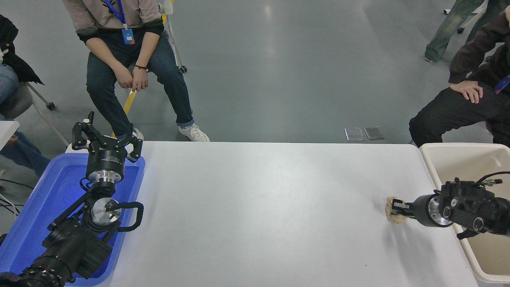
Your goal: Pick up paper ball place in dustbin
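Head view: right gripper (395,209) pinched onto paper ball (392,212), apparently gripped; lift and drop into dustbin (458,153) behind remained.

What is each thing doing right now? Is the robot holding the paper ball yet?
paper ball: on the white table, right gripper closed around it, not visibly lifted.
dustbin: open-topped, beside the table's right end, no paper ball inside.
left gripper: fingers open, empty, parked over the blue tray.
blue tray: at the table's left end.
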You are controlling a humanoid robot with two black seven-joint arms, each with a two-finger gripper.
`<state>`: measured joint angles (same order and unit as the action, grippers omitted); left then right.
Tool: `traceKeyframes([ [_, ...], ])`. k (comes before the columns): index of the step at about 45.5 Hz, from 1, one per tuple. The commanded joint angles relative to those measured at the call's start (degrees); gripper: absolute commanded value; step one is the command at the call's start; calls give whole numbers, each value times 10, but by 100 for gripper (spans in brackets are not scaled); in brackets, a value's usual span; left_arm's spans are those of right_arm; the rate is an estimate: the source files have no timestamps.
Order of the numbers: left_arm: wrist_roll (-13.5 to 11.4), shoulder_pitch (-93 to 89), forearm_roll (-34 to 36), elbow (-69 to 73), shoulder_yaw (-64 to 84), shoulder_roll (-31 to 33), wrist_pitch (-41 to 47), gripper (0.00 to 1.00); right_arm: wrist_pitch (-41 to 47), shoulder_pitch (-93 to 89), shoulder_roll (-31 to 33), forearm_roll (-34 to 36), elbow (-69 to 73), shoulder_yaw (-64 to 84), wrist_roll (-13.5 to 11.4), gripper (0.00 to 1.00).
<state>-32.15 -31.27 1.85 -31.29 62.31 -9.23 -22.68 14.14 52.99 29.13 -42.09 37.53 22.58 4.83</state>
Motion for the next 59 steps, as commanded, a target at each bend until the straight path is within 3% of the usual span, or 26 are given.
traceKeyframes([
  [1, 1, 0, 1, 0, 0, 1, 0, 99, 21, 51, 55, 0, 54, 2, 2, 0],
  [16, 1, 0, 1, 0, -1, 1, 0, 99, 95, 315, 202, -34, 289, 106, -6, 0],
  [29, 1, 0, 1, -1, 0, 1, 0, 99, 221, 661, 183, -28, 378, 325, -2, 0],
  [50, 1, 0, 1, -1, 0, 0, 0, 99, 256, 704, 189, -40, 373, 366, -10, 0],
  [59, 1, 0, 1, -1, -1, 0, 0, 99, 251, 676, 222, -115, 298, 391, -9, 0],
])
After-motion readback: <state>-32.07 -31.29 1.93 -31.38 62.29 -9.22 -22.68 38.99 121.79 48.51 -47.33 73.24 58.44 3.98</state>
